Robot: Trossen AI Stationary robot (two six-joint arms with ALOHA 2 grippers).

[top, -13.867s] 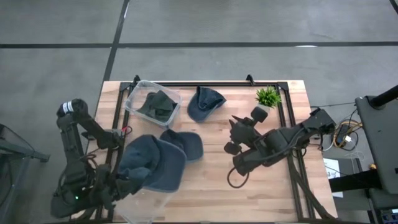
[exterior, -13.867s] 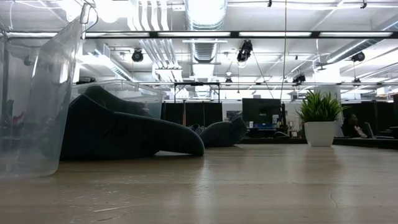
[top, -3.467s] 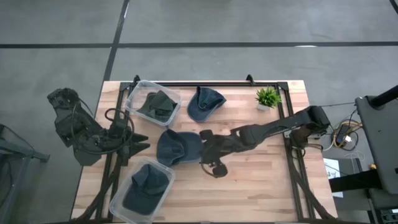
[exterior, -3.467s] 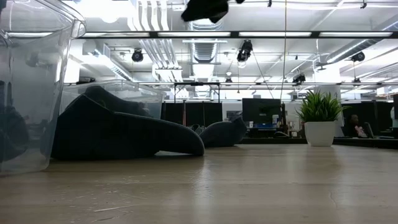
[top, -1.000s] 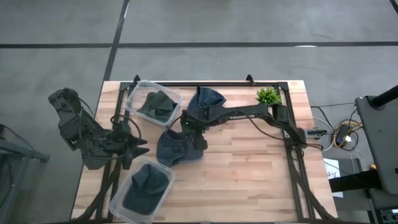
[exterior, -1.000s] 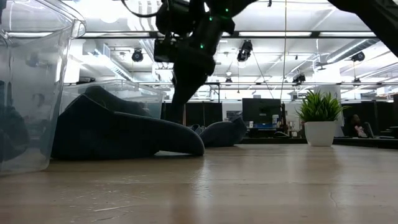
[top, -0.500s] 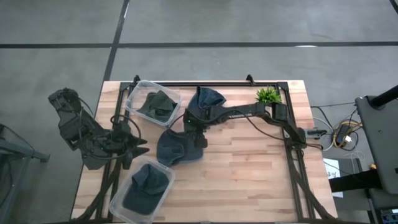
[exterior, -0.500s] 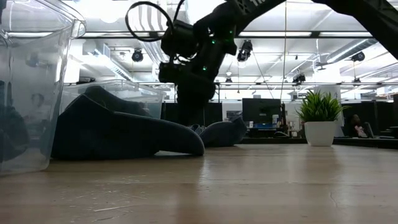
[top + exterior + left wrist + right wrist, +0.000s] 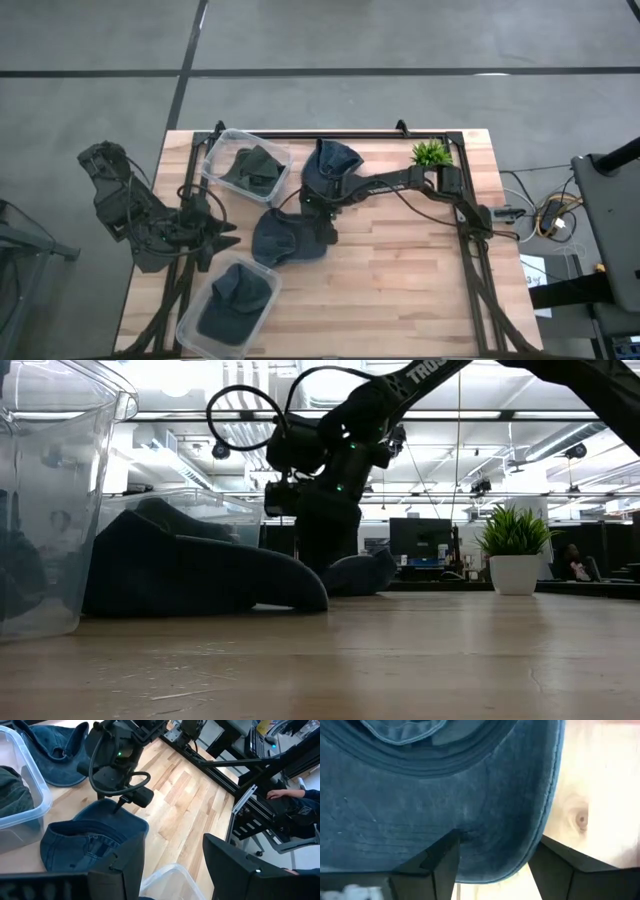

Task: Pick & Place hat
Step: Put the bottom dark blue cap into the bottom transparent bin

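A blue denim hat [image 9: 283, 238] lies crown up in the middle of the table, its brim [image 9: 485, 795] flat on the wood. My right gripper [image 9: 500, 840] is low over that brim and open. One finger [image 9: 442, 857] is over the brim's top. The other finger [image 9: 555, 865] is past the brim's edge, over bare wood. In the low view the hat [image 9: 200, 575] hides the fingertips. My left gripper [image 9: 170, 855] waits open above the left part of the table, with nothing between its fingers. My right gripper comes at the hat's brim [image 9: 470, 827] steeply from above, and the brim's edge lies between its two open fingers. One fingertip [image 9: 454, 837] stands right at the brim's top surface; I cannot tell whether it touches. The hat lies flat on the table.
A second blue hat [image 9: 330, 165] lies toward the far edge. A clear bin [image 9: 212, 160] at the far left holds a dark green hat. Another clear bin [image 9: 205, 335] at the near left holds a blue hat. A small potted plant [image 9: 430, 155] stands at the far right.
My right gripper has come down toward the middle hat's brim and turned a lot. The hat has stayed where it was.
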